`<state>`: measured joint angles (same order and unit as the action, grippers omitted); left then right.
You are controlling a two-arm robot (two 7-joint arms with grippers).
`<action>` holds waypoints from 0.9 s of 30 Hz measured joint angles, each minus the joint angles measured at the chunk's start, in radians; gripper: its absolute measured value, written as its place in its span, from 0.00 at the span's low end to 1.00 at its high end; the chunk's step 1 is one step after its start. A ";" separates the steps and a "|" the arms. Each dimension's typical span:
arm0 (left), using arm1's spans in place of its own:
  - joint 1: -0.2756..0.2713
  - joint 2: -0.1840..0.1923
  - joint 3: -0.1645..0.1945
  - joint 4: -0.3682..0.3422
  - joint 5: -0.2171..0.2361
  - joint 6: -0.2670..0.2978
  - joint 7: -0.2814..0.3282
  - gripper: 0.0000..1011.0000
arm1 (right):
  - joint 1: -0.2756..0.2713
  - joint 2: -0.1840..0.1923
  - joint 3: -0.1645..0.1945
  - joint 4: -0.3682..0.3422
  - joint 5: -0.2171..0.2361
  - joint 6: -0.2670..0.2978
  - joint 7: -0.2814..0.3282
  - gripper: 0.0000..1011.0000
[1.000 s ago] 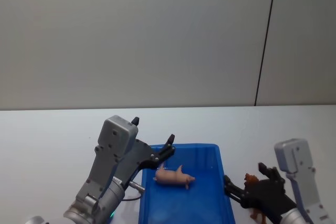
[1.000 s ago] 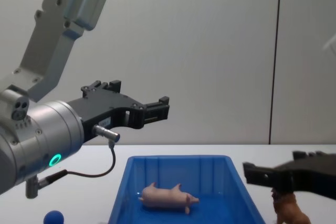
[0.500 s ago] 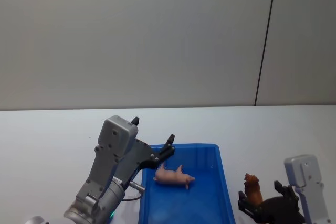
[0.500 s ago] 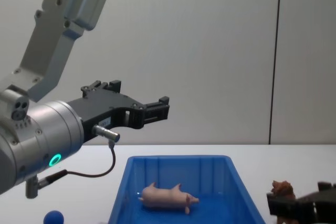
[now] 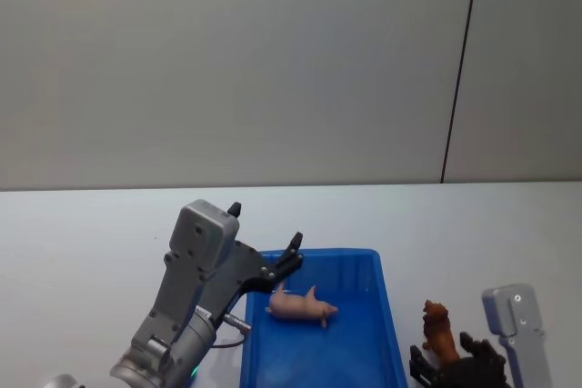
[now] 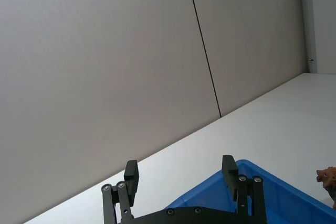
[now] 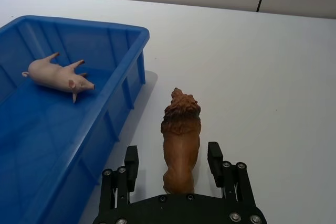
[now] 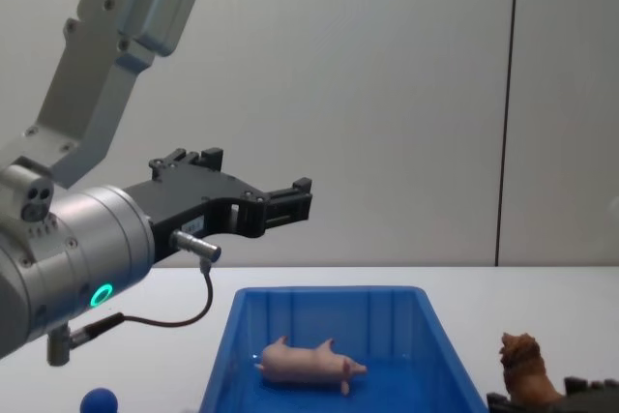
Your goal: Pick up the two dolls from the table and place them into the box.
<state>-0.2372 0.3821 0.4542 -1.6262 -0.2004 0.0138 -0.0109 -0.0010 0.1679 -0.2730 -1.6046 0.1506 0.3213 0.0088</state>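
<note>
Surface, white and plain, runs wide to a grey wall crossed by one dark vertical seam. Near the front edge, the right pincer is spread wide on either side of the brown lion. A gap shows at each flank and it grips nothing. The lion stands upright just beside the blue box's right wall. A small blue ball sits left of the box. Inside, the pink pig lies on its side. The left pincer, open and empty, hangs above the box's left rim.
</note>
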 joint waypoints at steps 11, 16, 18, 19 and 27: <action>0.000 0.000 0.000 0.000 0.000 0.000 0.000 0.99 | 0.017 -0.020 -0.002 0.049 0.008 0.003 -0.005 0.53; 0.000 0.000 0.000 0.000 0.000 0.000 0.000 0.99 | 0.016 -0.023 -0.002 0.043 0.009 0.006 -0.014 0.35; 0.000 0.000 0.000 0.000 0.000 0.000 0.000 0.99 | 0.014 -0.023 -0.002 0.036 0.009 0.006 -0.017 0.31; 0.000 0.000 0.000 0.000 0.000 0.000 0.000 0.99 | 0.012 -0.023 -0.002 0.032 0.009 0.006 -0.018 0.29; 0.000 0.000 0.000 0.000 0.000 0.000 0.000 0.99 | -0.001 -0.022 -0.005 -0.025 -0.008 -0.014 -0.022 0.29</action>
<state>-0.2372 0.3821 0.4542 -1.6262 -0.2004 0.0138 -0.0109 -0.0018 0.1461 -0.2784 -1.6295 0.1421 0.3074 -0.0134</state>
